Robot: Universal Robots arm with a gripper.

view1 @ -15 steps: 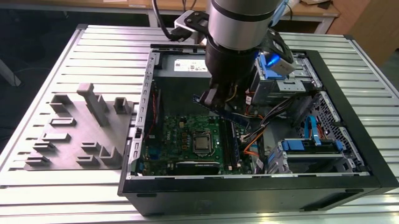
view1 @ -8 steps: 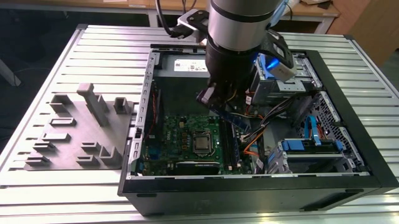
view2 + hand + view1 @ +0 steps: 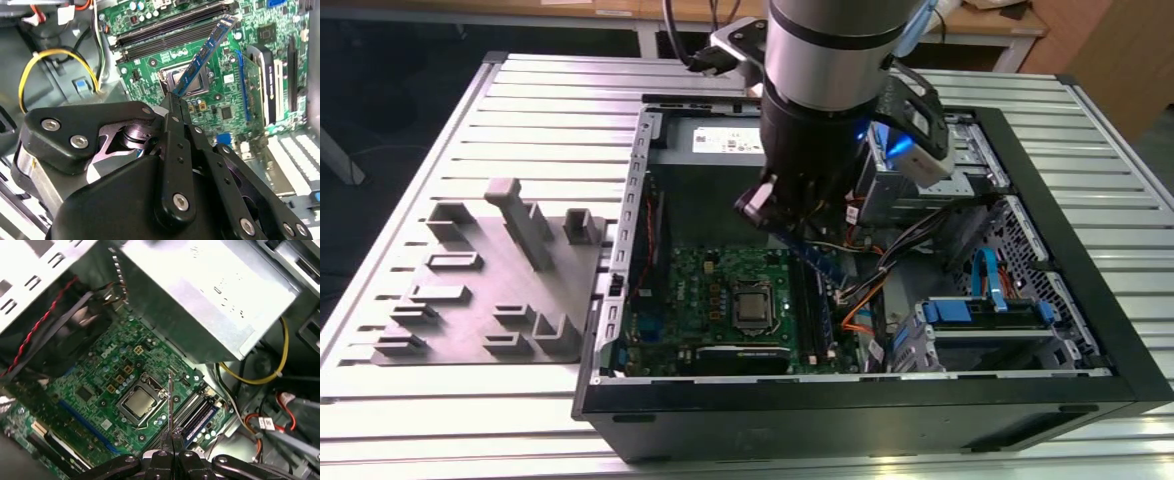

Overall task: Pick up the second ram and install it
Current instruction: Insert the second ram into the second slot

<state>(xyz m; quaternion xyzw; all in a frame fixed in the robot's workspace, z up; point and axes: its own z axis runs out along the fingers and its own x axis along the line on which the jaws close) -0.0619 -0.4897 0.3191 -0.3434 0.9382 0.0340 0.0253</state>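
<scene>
Black two-finger gripper (image 3: pixel 174 104) pinching one end of the slim, dark-chipped second ram (image 3: pixel 202 56), which projects tilted beyond the jaws toward the long black memory slots (image 3: pixel 165 30). Gripped only at its end, the stick could pivot and meet a slot askew, jamming there.

— Where does the arm stand?
— In the exterior view the arm (image 3: pixel 834 60) comes down from above, its grey wrist segment near upright, the black gripper (image 3: pixel 774 205) at its lower end.
— Which way does the gripper point?
— Downward, a little toward the exterior view's left.
— And the fingers?
— In the second wrist view the fingers (image 3: pixel 174 145) are drawn together, their tips pinching one end of the ram (image 3: pixel 205 52), which sticks out at a tilt beyond them.
</scene>
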